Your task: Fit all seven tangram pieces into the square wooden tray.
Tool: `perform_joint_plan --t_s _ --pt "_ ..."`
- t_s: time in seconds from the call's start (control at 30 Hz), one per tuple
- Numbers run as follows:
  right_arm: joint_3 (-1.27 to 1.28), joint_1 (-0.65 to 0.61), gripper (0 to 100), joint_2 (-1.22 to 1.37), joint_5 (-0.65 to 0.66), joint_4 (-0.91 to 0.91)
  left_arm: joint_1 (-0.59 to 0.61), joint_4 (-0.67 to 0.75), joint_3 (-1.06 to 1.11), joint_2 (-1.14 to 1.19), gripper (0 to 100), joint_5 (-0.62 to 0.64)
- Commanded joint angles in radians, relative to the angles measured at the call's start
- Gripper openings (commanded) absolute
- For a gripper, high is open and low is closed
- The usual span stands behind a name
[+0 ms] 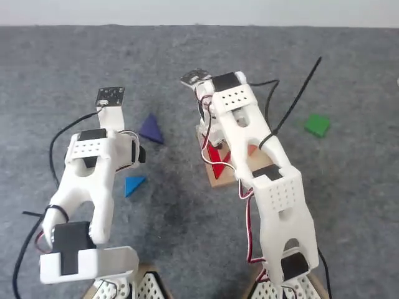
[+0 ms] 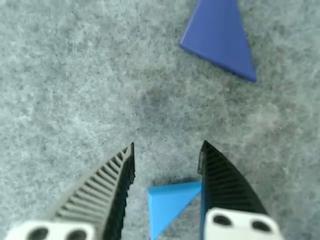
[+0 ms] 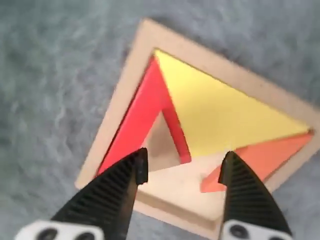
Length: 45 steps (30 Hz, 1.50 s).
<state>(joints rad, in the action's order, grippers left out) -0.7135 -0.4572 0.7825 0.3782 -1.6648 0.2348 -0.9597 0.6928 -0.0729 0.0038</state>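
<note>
Ideally, the left gripper point(image 2: 168, 145), fingers point(image 2: 220, 180) wide apart and empty, should straddle the small light-blue triangular piece point(image 2: 167, 200) squarely before closing.

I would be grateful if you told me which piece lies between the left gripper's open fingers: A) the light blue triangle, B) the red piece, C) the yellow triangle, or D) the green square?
A: the left wrist view shows the light blue triangle between the open fingers of the left gripper, while the green square lies apart on the far side and the yellow triangle sits in the wooden tray.
</note>
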Motion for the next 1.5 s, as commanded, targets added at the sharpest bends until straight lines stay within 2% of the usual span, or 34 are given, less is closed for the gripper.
perform_joint_plan --t_s 0.0,0.07,0.23,0.53,0.67,0.8,0.93,1.0,1.17,1.27,1.47 --pt "-0.057 0.010 24.0 -0.016 0.118 -0.035 -0.006 0.017 -0.002 -0.054 21 -0.014" --pt "-0.055 0.008 24.0 -0.016 0.115 -0.044 -0.006 0.017 -0.002 -0.054 21 -0.014" --pt "-0.057 -0.001 24.0 -0.027 -0.023 -0.097 -0.006 0.017 -0.002 -0.054 21 -0.014" --pt "-0.054 -0.071 24.0 -0.019 -0.044 -0.114 -0.006 0.017 -0.002 -0.054 21 -0.015" --pt "-0.002 -0.077 24.0 -0.033 -0.118 -0.120 -0.006 0.017 -0.004 -0.054 21 -0.015" --pt "0.075 -0.099 24.0 -0.162 -0.158 -0.104 -0.006 0.017 -0.004 -0.054 21 -0.015" --pt "0.250 -0.160 21.7 -0.355 -0.181 0.008 -0.006 0.017 -0.004 -0.054 21 -0.015" --pt "0.434 -0.171 19.9 -0.426 -0.181 0.142 -0.006 0.017 -0.004 -0.054 21 -0.017" --pt "0.855 -0.160 22.8 -0.575 -0.173 0.495 -0.006 0.017 -0.005 -0.054 21 -0.044" --pt "0.927 -0.142 22.4 -0.630 -0.172 0.582 -0.008 0.017 -0.005 -0.054 21 -0.044" --pt "0.907 -0.065 22.6 -0.595 -0.175 0.642 -0.008 0.017 -0.004 -0.054 21 -0.044"
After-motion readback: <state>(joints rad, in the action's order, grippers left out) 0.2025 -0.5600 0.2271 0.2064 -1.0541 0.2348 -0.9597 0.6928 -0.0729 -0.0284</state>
